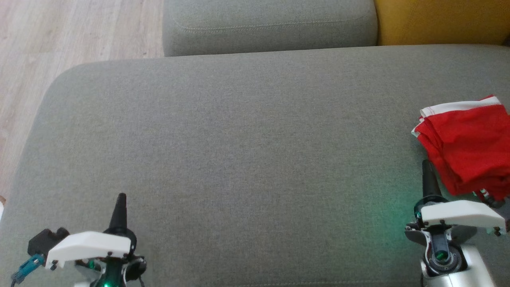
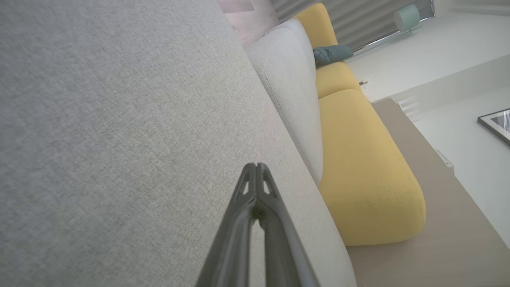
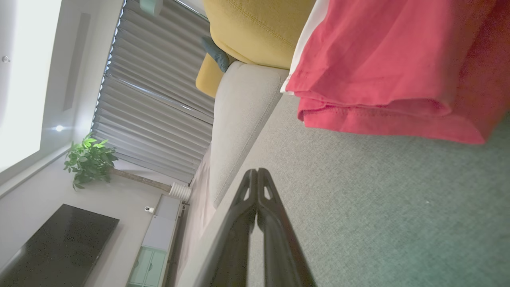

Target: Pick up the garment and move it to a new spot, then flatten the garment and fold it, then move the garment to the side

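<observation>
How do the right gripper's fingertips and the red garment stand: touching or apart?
Apart. Right wrist view shows grey cushion between the red garment and the shut right gripper.

The garment (image 1: pixel 468 147) ran off the head view's right edge and off the top and right edges of the right wrist view, so its full outline could not be seen, while a striped bit (image 1: pixel 483 194) at its lower edge was too small to tell.

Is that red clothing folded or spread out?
Folded. The red garment lies as a compact stack on the grey cushion; the right wrist view shows several hems layered one over another.
</observation>
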